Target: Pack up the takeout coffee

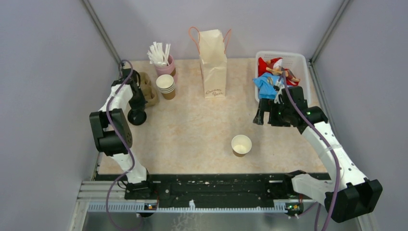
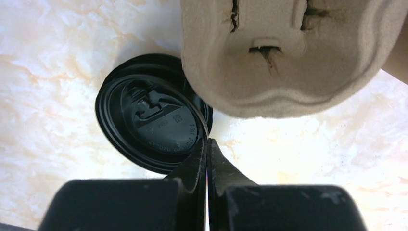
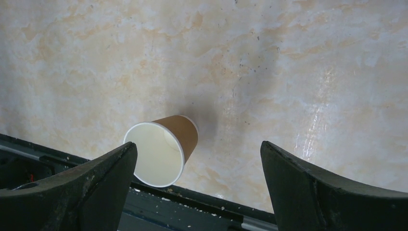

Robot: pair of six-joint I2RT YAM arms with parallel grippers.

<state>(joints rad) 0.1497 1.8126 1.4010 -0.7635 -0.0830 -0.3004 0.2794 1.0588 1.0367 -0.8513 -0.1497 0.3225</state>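
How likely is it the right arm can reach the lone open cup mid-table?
Probably yes: the right tool hangs wide open close by the cup, and nothing stands between them.

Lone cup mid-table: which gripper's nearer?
Right. The right gripper hangs open just beyond the cup, on the bin side; the left gripper is shut, far off to the left.

paper bag (image 1: 213, 62): 1 | open brown cup (image 1: 241, 145): 1 | stack of nested cups (image 1: 166, 86): 1 | pink cup of straws (image 1: 169, 66): 1 | black lid (image 2: 154, 120): 1 seen | pulp carrier (image 2: 288, 53): 1 | white bin (image 1: 302, 65): 1
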